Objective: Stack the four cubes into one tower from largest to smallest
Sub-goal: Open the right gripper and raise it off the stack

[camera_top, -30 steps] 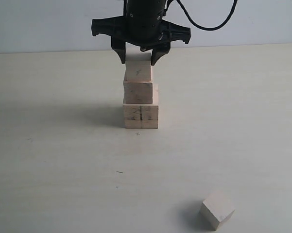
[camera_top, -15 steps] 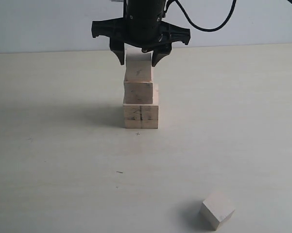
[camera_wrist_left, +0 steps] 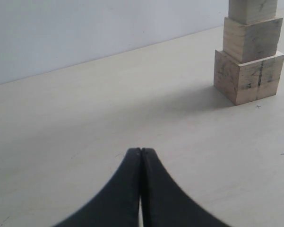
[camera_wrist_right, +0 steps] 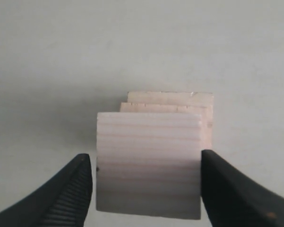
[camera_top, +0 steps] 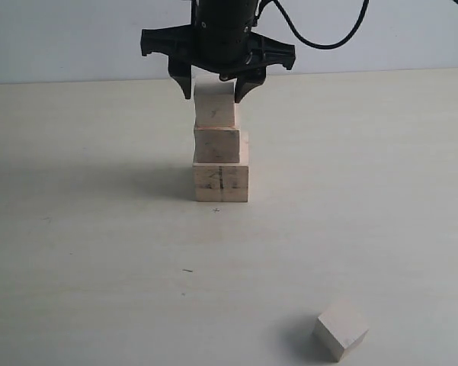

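Jaws of right gripper [camera_top: 213, 95] parted, straddling top cube [camera_top: 216, 107] of tower [camera_top: 221, 171]. Risk: skewed lift clips it, topples tower. Unstacked smallest cube [camera_top: 341, 329] on tabletop [camera_top: 99, 252], well apart from tower. Jaws of left gripper [camera_wrist_left: 141, 158] closed.

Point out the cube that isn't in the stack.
The lone cube in the exterior view's foreground; the other three form the stack.

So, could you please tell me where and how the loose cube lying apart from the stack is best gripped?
Come from straight above and close on two opposite side faces of the loose cube. It sits flat on the table, turned with a corner edge toward the exterior camera, so I would rotate the right end effector to match.
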Controlling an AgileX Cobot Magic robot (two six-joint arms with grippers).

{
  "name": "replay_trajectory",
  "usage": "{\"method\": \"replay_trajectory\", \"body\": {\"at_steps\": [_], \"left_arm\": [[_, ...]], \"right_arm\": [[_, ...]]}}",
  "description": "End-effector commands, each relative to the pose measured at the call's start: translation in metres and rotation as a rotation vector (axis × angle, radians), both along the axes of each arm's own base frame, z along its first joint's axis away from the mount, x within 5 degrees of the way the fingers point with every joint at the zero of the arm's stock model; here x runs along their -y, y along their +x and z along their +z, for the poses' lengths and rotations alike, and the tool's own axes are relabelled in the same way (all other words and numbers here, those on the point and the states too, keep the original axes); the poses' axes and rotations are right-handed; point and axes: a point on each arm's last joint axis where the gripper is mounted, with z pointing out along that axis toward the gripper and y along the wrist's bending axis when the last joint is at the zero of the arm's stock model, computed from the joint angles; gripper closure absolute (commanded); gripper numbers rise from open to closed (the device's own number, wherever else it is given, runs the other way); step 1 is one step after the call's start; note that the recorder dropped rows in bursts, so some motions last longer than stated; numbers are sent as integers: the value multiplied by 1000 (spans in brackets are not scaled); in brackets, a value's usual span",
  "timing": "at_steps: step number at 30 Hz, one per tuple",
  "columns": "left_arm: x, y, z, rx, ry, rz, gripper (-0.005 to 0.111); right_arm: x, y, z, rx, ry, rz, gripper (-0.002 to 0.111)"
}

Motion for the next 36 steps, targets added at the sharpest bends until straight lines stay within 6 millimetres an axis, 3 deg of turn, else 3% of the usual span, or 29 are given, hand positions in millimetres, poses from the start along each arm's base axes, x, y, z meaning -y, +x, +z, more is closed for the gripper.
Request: {"method": "replay_trajectory", "body": {"at_steps": [1,12,16,22,26,31,36], "left_arm": [[0,0,1,8,-2,-4,107],[0,0,1,8,-2,-4,107],[0,0,1,8,-2,-4,107],[0,0,1,8,-2,-4,107],[0,0,1,8,-2,-4,107],[0,0,1,8,-2,-4,107],[0,0,1,8,-2,-4,107]], "right_arm": [[2,-3,17,44,23,8,46],[6,-10,26,22,7,2,46],[12,-17,48,73,22,1,46],[28,-42,104,207,26,129,47],[44,-53,126,309,-139,314,67],[67,-59,127,311,-271,393,108],[101,-64,91,185,-433,407,108]]}}
